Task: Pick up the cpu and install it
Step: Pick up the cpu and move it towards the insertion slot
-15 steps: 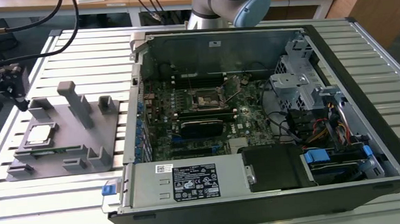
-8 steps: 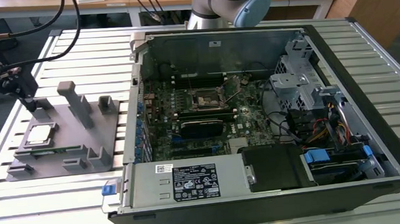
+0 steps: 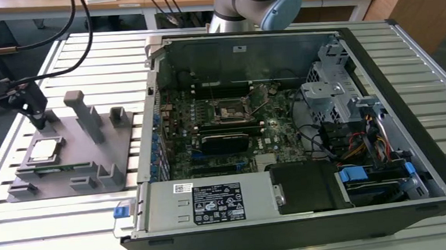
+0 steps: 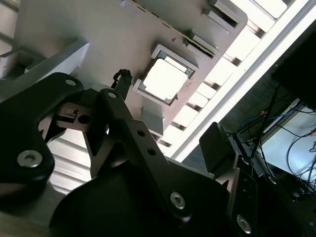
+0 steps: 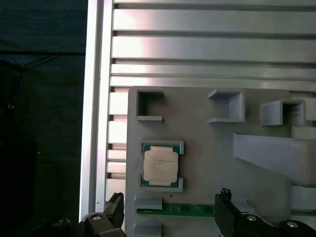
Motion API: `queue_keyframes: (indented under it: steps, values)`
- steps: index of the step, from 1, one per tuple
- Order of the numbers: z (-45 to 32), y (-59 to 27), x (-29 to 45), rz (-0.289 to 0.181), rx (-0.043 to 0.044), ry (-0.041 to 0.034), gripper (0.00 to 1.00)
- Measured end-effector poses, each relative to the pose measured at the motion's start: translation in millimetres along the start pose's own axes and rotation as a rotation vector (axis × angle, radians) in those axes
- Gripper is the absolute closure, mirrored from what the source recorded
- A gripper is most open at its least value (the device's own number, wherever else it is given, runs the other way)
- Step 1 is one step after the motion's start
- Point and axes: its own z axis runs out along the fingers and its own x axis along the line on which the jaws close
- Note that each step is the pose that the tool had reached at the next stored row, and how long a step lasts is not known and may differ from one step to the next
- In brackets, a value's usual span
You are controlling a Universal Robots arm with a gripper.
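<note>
Slotted aluminium table (image 3: 51, 240) everywhere, with an open computer case (image 3: 403, 90) in the middle and a grey fixture plate (image 3: 69, 152) right beside it, on the exterior view's left.

Exterior view first. The gripper (image 3: 46, 117) hung low over the plate, and from that angle I couldn't tell if it touched anything. The cpu (image 3: 43, 151) lay flat on the plate with its shiny top up, near the plate edge that faces away from the case. A tall grey post (image 3: 87, 119) stood further in on the plate, between the chip and the case.

Second wrist view: same chip (image 4: 165, 79), seated in a shallow framed nest on the plate (image 4: 98, 34), with nothing lying on top of it.

First wrist view was the clearest one. The fingertips (image 5: 225, 194) were spread wide, wider than the chip, and had hold of nothing. The cpu (image 5: 160, 165) sat just clear of the gap between them rather than inside it. It's near enough square, so it had no real long axis, and its sides ran parallel to the plate's (image 5: 207, 148) edges. A green board strip (image 5: 175, 211) lay along the plate just beside the nest. The nest sat close to the plate's edge, with bare table slats beyond it.
</note>
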Motion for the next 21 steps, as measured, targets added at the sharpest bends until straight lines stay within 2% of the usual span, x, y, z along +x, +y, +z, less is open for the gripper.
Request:
queue_keyframes:
  steps: [8, 10, 11, 21]
  values:
    - [14.2, 0.2, 1.0, 0.002, -0.0002, -0.0001, 0.18]
    - [17.9, 0.2, 1.9, 0.002, -0.0003, -0.0001, 0.20]
    - [19.7, 0.1, 2.4, 0.002, -0.0002, -0.0001, 0.26]
    - [37.8, 0.1, 2.9, 0.006, -0.0003, -0.0002, 0.28]
